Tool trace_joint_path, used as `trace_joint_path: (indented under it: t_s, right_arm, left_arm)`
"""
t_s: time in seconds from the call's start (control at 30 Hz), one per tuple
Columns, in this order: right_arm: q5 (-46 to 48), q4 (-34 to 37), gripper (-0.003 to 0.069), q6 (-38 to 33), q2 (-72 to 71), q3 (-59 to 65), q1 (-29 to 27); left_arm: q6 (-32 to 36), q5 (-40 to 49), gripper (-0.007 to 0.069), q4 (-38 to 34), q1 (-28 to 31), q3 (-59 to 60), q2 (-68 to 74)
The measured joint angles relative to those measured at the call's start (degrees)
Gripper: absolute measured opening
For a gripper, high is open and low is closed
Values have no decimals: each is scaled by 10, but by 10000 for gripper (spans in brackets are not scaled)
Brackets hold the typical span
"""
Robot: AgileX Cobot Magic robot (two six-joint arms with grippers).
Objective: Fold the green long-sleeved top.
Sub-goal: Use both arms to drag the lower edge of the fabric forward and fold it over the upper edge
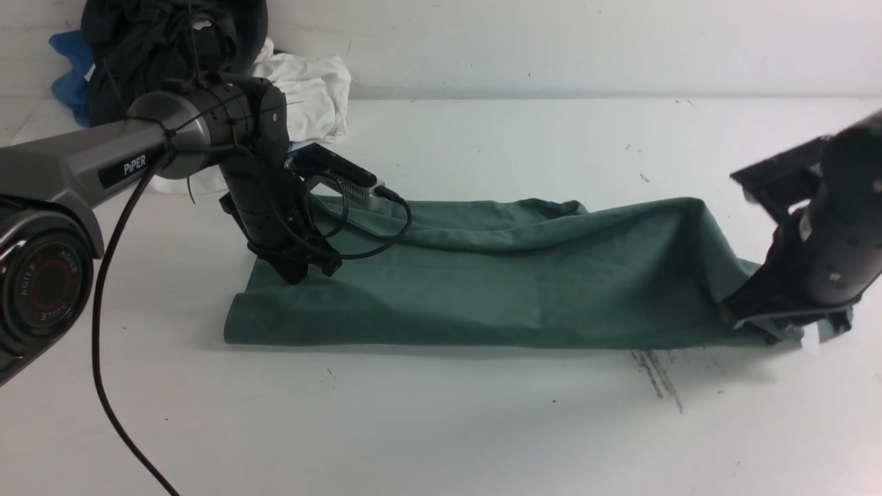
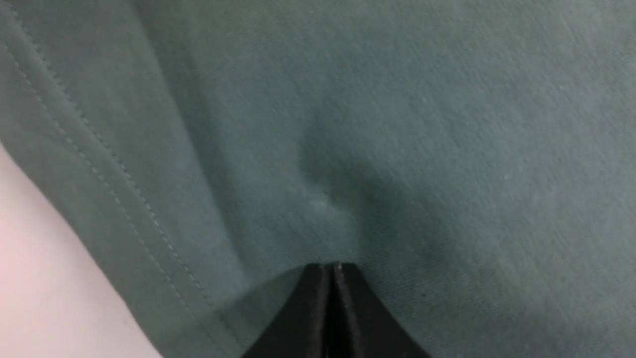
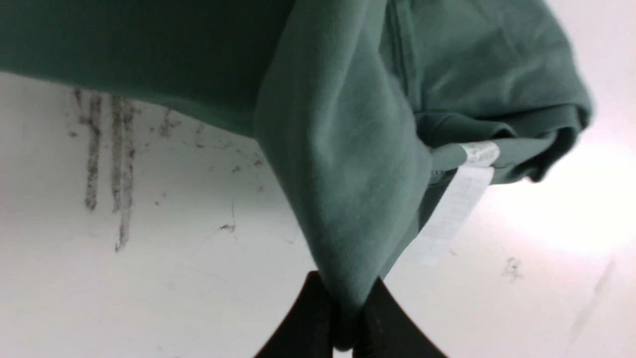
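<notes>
Plenty of bare table (image 1: 441, 427) lies open on my near side of the green long-sleeved top (image 1: 482, 289), which stretches across the middle as one long folded band with a straight near edge. My left gripper (image 1: 303, 272) is shut on nothing, its tips pressing on the cloth at the band's left end, and my right gripper (image 1: 778, 331) is pinched tight on a fold beside the white label (image 3: 459, 199). I count one top, two pincers and three spare garments heaped far left: a dark garment (image 1: 151, 41), a blue garment (image 1: 69, 76) and a white garment (image 1: 310, 89).

matt knit cloth top (image 1: 482, 289) on a scuffed smooth table (image 1: 413, 427).
</notes>
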Motion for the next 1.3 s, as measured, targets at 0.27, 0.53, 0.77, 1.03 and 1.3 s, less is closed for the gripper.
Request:
trace_joint_path:
  t_s: [0.27, 0.53, 0.77, 1.03, 1.3]
  right_arm:
    - [73, 131, 24, -138, 20, -144, -105]
    - [77, 213, 24, -194, 102, -159, -206]
    - [77, 247, 24, -213, 170, -173, -239]
    - [77, 253, 24, -210, 215, -270, -243]
    - [76, 219, 30, -184, 287, -285, -243]
  left_arm:
    - [0, -2, -8, 1, 25, 0, 0]
    - [0, -2, -8, -31, 64, 0, 0]
    - [9, -2, -8, -34, 67, 0, 1]
    - [10, -2, -8, -35, 67, 0, 1]
    - [11, -1, -8, -35, 67, -1, 1]
